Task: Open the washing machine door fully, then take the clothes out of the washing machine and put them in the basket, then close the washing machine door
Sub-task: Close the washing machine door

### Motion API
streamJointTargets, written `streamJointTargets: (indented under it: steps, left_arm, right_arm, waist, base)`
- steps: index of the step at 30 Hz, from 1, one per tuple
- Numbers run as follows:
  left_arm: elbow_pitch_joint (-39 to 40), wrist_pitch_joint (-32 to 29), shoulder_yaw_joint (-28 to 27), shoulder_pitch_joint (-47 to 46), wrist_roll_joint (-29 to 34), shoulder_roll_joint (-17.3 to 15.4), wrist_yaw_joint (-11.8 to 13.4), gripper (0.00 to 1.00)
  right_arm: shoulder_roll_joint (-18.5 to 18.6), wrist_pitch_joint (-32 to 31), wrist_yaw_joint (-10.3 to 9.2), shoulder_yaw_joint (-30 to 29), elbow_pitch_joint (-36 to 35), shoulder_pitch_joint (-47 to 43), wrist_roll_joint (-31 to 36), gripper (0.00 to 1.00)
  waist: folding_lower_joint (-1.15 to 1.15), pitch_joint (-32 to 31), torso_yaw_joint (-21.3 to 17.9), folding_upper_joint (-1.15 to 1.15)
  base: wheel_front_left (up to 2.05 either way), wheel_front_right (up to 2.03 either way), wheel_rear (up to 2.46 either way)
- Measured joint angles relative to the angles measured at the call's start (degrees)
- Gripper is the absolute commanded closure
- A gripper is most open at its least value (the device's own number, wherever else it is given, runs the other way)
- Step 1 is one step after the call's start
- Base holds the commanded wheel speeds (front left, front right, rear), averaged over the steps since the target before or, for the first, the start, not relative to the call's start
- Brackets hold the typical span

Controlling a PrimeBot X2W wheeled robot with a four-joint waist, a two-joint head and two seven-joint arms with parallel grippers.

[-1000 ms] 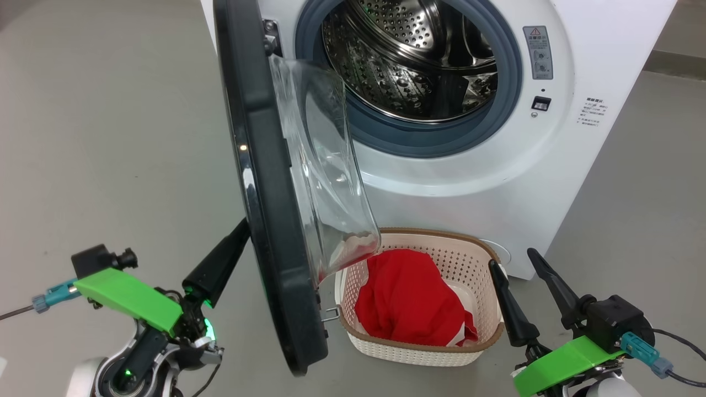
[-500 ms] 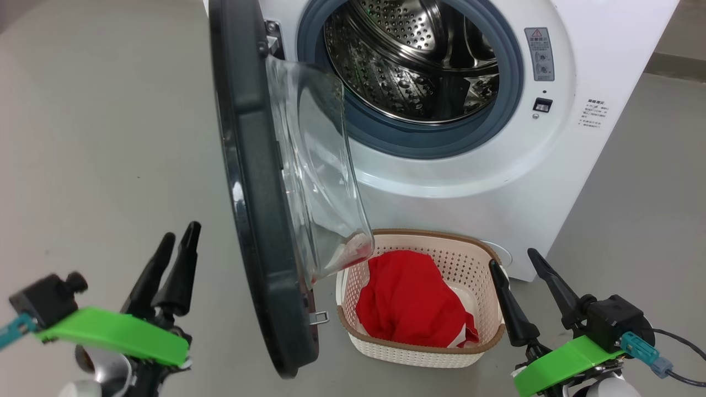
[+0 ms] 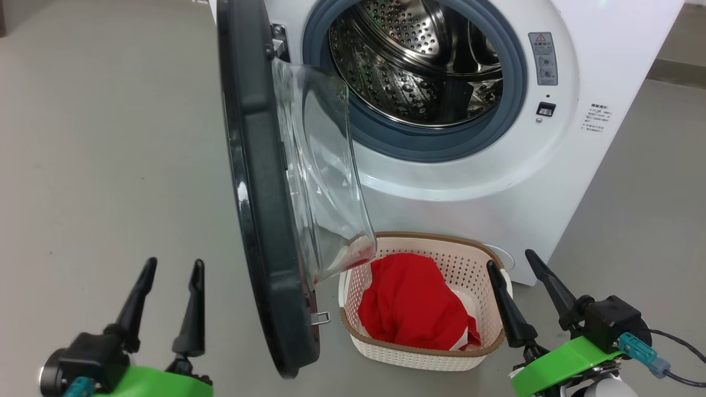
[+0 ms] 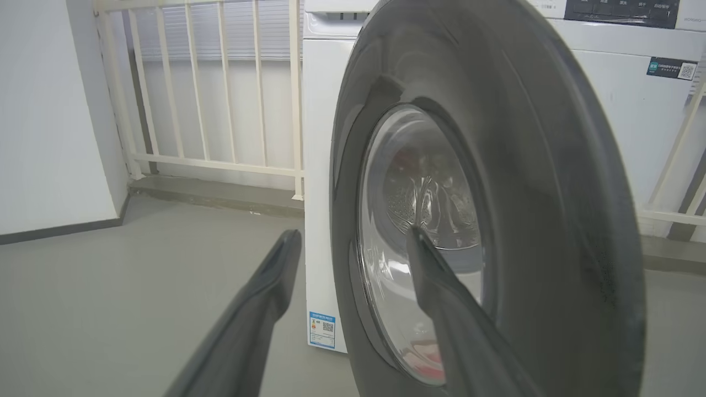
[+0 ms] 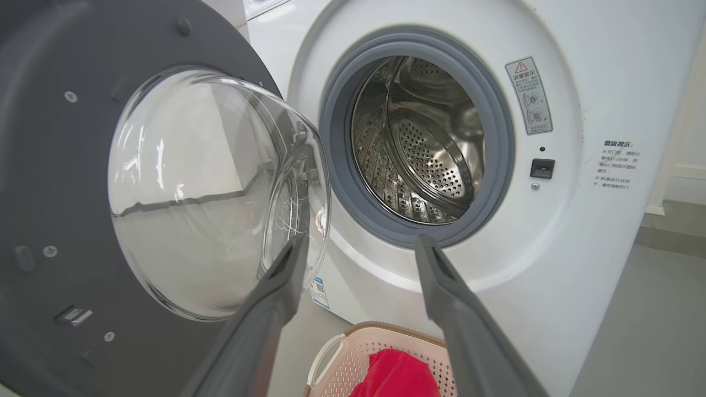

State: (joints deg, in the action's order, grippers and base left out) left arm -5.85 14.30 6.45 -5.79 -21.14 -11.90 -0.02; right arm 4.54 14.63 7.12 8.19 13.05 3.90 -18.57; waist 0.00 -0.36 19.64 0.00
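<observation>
Washing machine door (image 3: 259,165), frame centre: rigid, hinged, likely slippery. Push your left hand (image 3: 174,263) flat on black rim (image 4: 551,193), not glass (image 4: 436,165). Both hands spread, empty; right hand (image 3: 509,259) lower right.

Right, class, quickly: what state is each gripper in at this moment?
Left gripper: open, holding nothing.
Right gripper: open, holding nothing.

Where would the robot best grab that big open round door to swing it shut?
Likely the black rim of the washing machine door near its free edge by the latch, farthest from the hinge, coming from the outer side where the open left gripper hovers. Its glass bowl bulges from the inner side, too smooth and wide to hold.
</observation>
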Motion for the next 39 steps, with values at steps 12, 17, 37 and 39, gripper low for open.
streamJointTargets:
  steps: [12,17,37,39]
  left_arm:
    - [-0.8,0.0,-2.3,3.3,12.0,4.9,-0.4,0.00]
    - [-2.0,0.0,-3.8,3.3,13.4,7.0,-0.3,0.00]
    - [-3.6,0.0,-6.7,3.2,15.1,9.1,-2.5,0.00]
    - [-3.5,0.0,-6.8,3.2,15.2,9.1,-2.6,0.00]
  right_arm:
    - [-0.4,0.0,0.00,0.3,0.1,0.0,-0.2,0.00]
    - [-0.3,0.0,0.00,0.3,0.2,0.0,-1.5,0.00]
    - [-0.3,0.0,0.00,0.1,0.2,0.0,-1.5,0.00]
    - [-0.3,0.0,0.00,0.1,0.2,0.0,-1.5,0.00]
  waist:
    - [0.00,0.0,0.0,0.00]
    - [0.00,0.1,-0.1,0.00]
    - [0.00,0.1,0.4,0.00]
    - [0.00,0.1,0.4,0.00]
  base:
    - [0.00,0.00,0.00]
    - [0.00,0.00,0.00]
    - [0.00,0.00,0.00]
    - [0.00,0.00,0.00]
